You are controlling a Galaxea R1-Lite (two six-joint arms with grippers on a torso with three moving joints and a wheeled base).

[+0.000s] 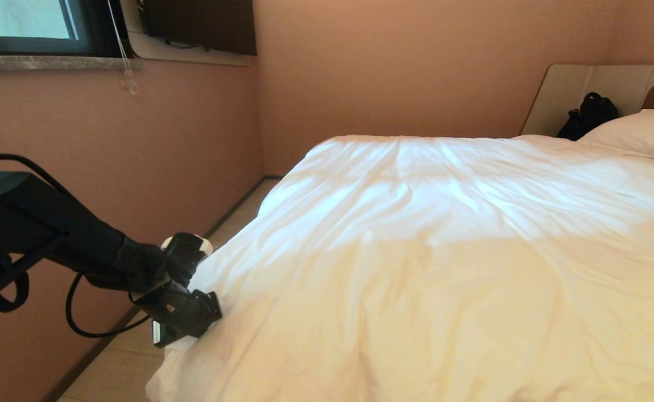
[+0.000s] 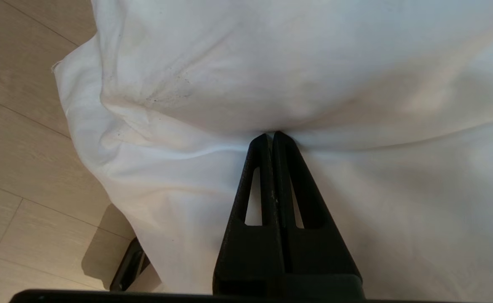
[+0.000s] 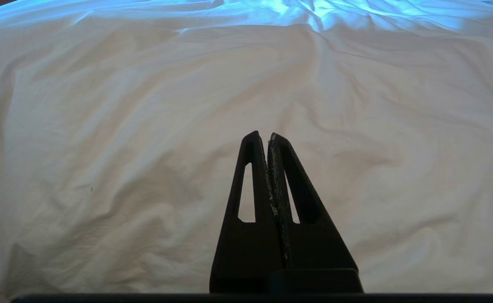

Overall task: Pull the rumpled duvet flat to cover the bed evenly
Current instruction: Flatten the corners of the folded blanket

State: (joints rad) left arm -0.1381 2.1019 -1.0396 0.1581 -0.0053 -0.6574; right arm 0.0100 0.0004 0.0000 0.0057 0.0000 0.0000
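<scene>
At the duvet's (image 1: 416, 234) left edge, the left gripper's (image 2: 270, 135) closed jaws bury their tips in cloth.

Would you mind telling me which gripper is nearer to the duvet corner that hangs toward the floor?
Left. The left gripper is shut, tips pressed into the duvet right beside that hanging corner. The right gripper, also shut, faces the duvet's broad middle, away from that corner.

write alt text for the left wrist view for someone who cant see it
The left gripper, its black fingers closed together, presses its tips into a fold of the white duvet, though whether cloth is pinched between them cannot be told. The duvet's corner hangs over pale wood-look floor, with a few small dark specks on the fabric.
</scene>
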